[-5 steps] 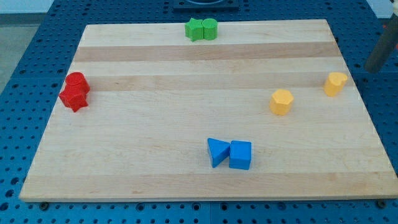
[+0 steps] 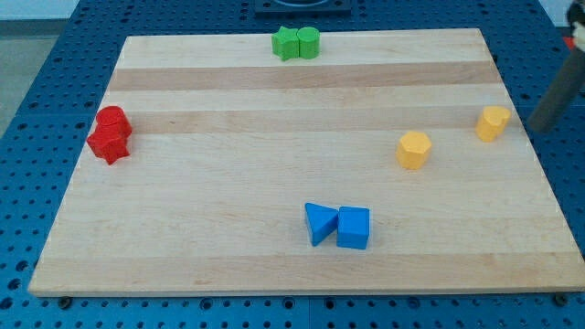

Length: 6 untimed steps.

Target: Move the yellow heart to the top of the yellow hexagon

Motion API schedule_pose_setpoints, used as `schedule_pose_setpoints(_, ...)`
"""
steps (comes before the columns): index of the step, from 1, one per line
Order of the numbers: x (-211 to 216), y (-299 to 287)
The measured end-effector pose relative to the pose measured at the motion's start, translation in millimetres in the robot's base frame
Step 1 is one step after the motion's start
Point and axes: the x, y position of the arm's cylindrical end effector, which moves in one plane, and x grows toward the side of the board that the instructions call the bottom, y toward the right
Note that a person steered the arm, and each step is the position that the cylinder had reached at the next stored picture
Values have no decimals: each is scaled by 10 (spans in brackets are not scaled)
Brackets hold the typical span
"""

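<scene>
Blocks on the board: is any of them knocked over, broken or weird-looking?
Nothing stands out. The yellow heart and yellow hexagon sit flat and apart. My tip is just off the board's right edge, right of the heart, not touching it.

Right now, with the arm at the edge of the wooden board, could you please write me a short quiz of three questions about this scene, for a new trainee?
1. True or false: my tip touches the yellow heart block.
2. Which block lies nearest the yellow hexagon block? A) red cylinder block B) yellow heart block C) green star block
3. Fill in: the blue triangle block sits directly to the view's ____ of the blue cube block.

Key:
1. False: it stands apart, at the view's right of the heart, off the wooden board.
2. B
3. left
</scene>
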Motion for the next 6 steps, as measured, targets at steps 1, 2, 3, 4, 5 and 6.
schedule_pose_setpoints(1,14,-566)
schedule_pose_setpoints(2,-4,-1124)
schedule_pose_setpoints(3,-4,-1145)
schedule_pose_setpoints(4,-9,-583)
schedule_pose_setpoints(5,-260,-294)
schedule_pose_setpoints(6,-384,-827)
